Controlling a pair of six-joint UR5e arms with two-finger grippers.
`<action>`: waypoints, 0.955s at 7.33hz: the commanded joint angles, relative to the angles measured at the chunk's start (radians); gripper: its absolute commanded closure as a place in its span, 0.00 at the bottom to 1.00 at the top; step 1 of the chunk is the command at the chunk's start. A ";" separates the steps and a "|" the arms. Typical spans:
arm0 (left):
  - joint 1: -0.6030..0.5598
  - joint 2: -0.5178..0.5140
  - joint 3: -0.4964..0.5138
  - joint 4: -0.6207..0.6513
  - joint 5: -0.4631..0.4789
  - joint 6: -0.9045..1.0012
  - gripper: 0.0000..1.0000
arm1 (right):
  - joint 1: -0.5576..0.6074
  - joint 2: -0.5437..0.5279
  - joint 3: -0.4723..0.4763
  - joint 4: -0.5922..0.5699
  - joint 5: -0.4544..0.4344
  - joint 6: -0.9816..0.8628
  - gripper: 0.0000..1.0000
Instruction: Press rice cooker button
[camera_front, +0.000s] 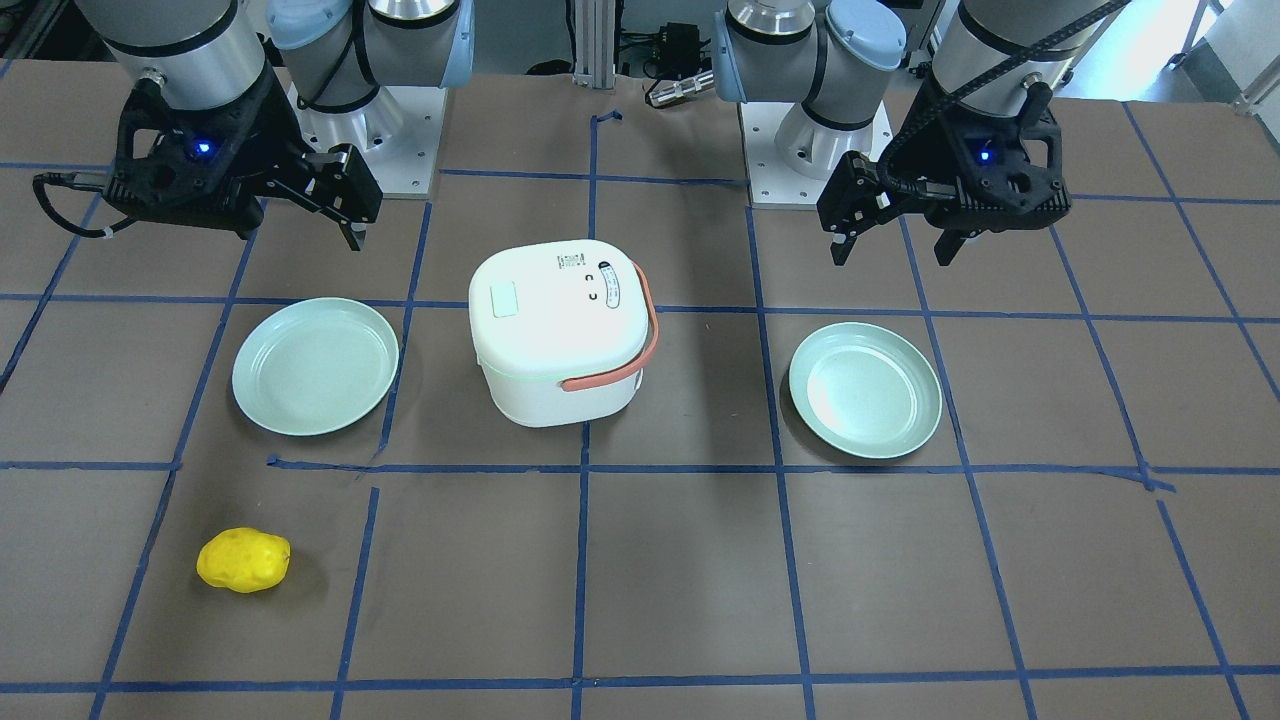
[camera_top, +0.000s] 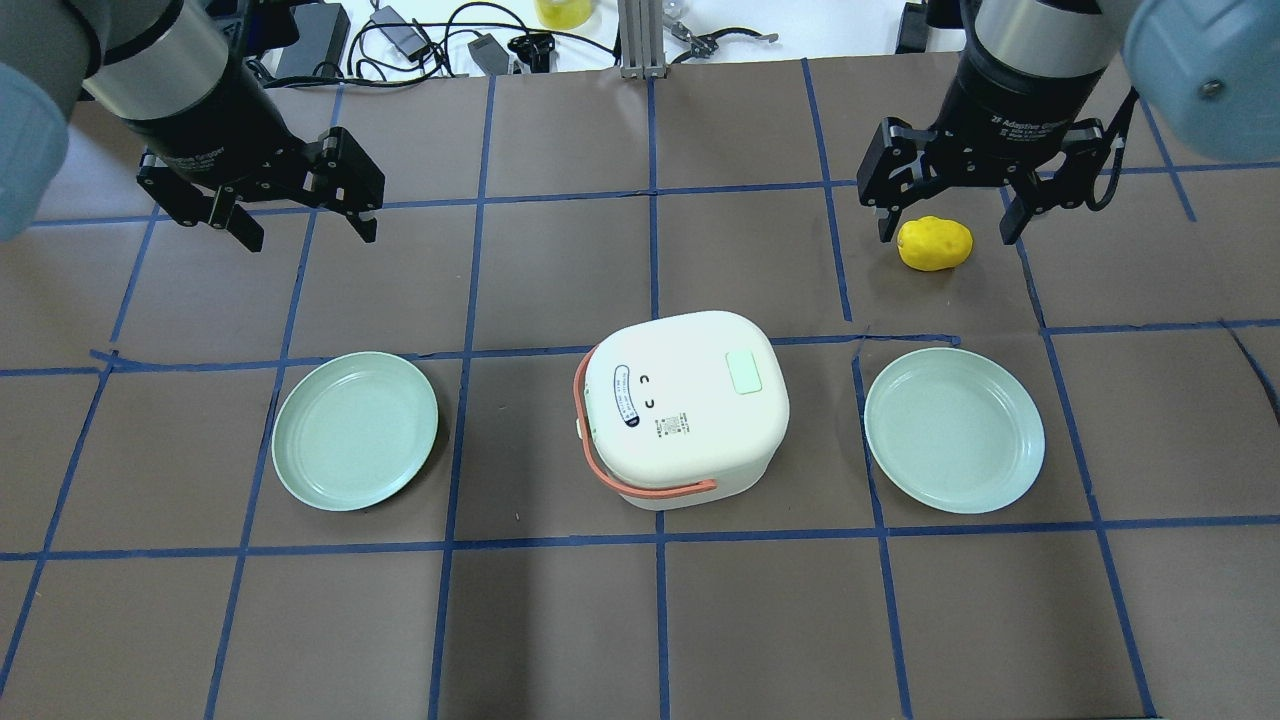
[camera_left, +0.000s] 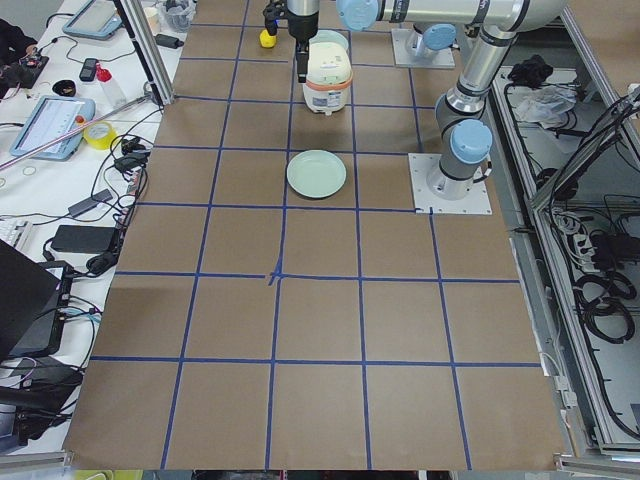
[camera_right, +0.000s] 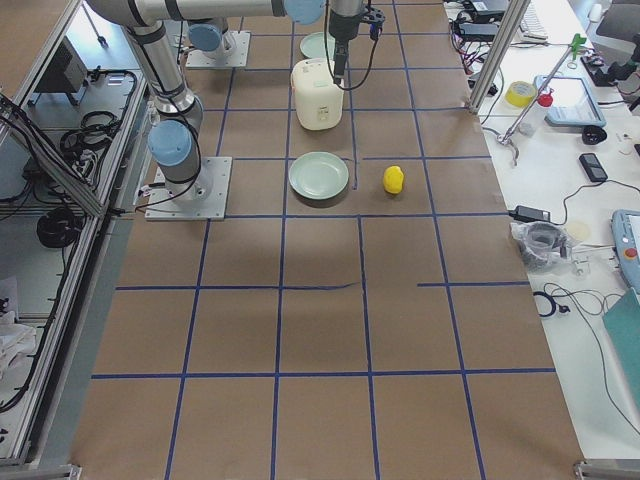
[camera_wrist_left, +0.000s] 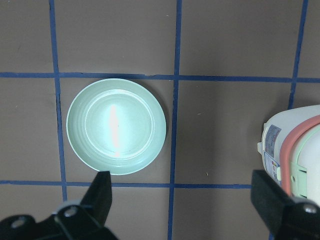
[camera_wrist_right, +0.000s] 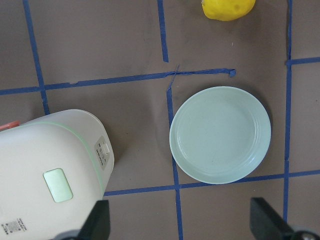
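rice cooker (camera_top: 685, 405) apart from left claw (camera_top: 310, 235), right claw (camera_top: 948, 233)

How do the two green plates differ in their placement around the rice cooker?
The left plate sits by the orange handle of the rice cooker; the right plate sits nearer its green lid button. The yellow object lies beyond the right plate, far from the left plate. Both are pale green, round, empty and flat on the table.

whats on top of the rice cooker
On the rice cooker: a pale green rectangle, an oval label and small print. Nothing loose rests there. Its inside is hidden by the closed lid.
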 joint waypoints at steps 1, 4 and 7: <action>0.000 0.000 0.000 0.000 0.000 0.000 0.00 | 0.000 -0.002 -0.007 -0.001 0.004 -0.004 0.00; 0.000 0.000 0.000 0.000 0.000 -0.001 0.00 | 0.006 -0.005 -0.024 -0.002 0.004 0.008 0.00; 0.000 0.000 0.000 0.000 0.000 -0.001 0.00 | 0.006 -0.003 -0.024 0.001 -0.007 0.008 0.00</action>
